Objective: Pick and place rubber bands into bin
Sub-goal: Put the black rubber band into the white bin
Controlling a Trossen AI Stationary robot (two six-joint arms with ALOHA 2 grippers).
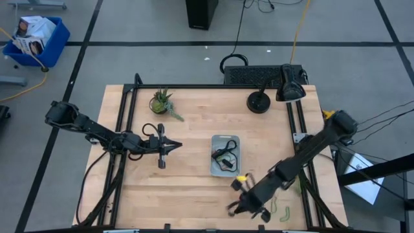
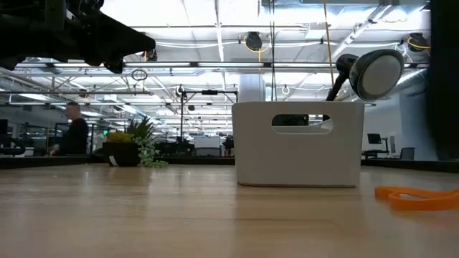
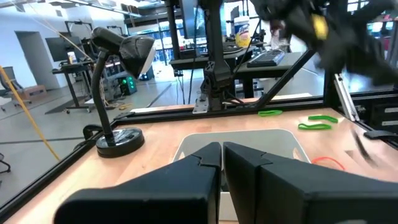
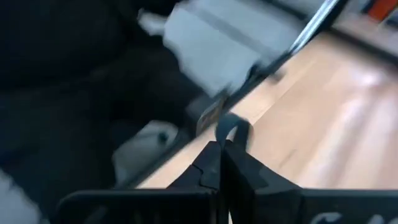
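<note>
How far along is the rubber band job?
A few bands lie in the bin. The right gripper, at the table's front edge, seems shut on a dark band. Green bands and an orange one lie outside. The left gripper waits shut beside the bin.

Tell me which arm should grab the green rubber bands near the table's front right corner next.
Right, probably. The right gripper is well above the table at its front edge, close to the thin green rubber bands. The left gripper waits, fingers together, to the left of the pale blue-grey plastic tray.
</note>
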